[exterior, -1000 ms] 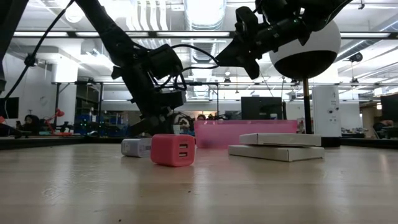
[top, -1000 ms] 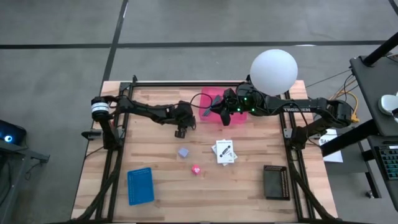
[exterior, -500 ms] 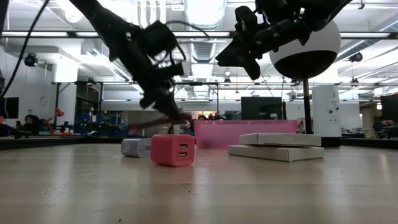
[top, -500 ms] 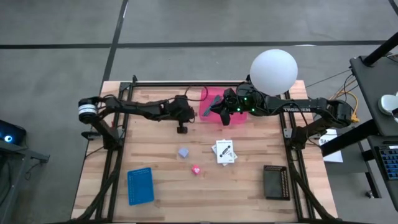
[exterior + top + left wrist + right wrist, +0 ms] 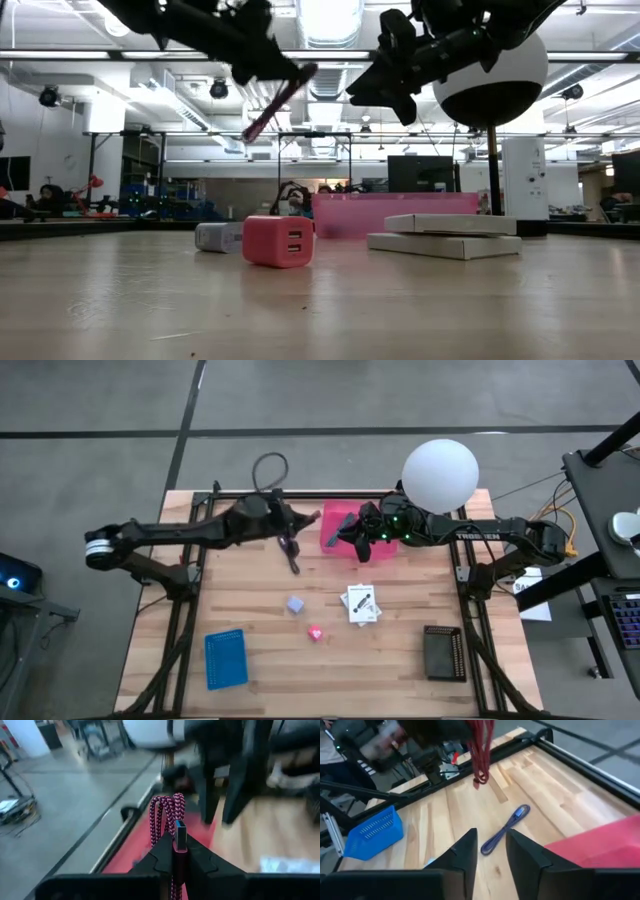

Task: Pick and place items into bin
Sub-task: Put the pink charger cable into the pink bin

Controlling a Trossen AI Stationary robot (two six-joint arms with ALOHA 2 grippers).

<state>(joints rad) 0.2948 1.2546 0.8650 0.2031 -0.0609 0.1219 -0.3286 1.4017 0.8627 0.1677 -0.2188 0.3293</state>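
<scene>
My left gripper (image 5: 283, 530) is raised above the table's far left part, left of the pink bin (image 5: 372, 550), and shut on a folded magenta-purple braided cord (image 5: 291, 550). My right gripper (image 5: 345, 532) hovers open over the bin's left edge and holds nothing. A second bluish-purple cable (image 5: 506, 831) lies flat on the table below it. The lavender cube (image 5: 295, 604), tiny pink piece (image 5: 315, 632) and white card with black print (image 5: 361, 603) rest on the table's middle. I see a teal-handled tool in the pink bin but no silvery bit. My left gripper pinches the folded cord between its two fingers (image 5: 162, 854) just behind the USB plug (image 5: 180, 831), with several strands in the hold. The cord's looped end (image 5: 167, 812) sticks out past the fingertips. The cord (image 5: 275, 100) is lifted clear and hangs slanting below the gripper.
A blue basket (image 5: 226, 657) sits near the table's near left corner and a black block (image 5: 444, 652) near the near right. A white sphere on a stand (image 5: 440, 475) rises at the far right. The metal frame rails (image 5: 185, 620) run along the table's sides.
My left gripper has risen from the tabletop, staying shut on the cord. The cord has come off the table and now hangs clear in the air. The left arm has swung upward.
</scene>
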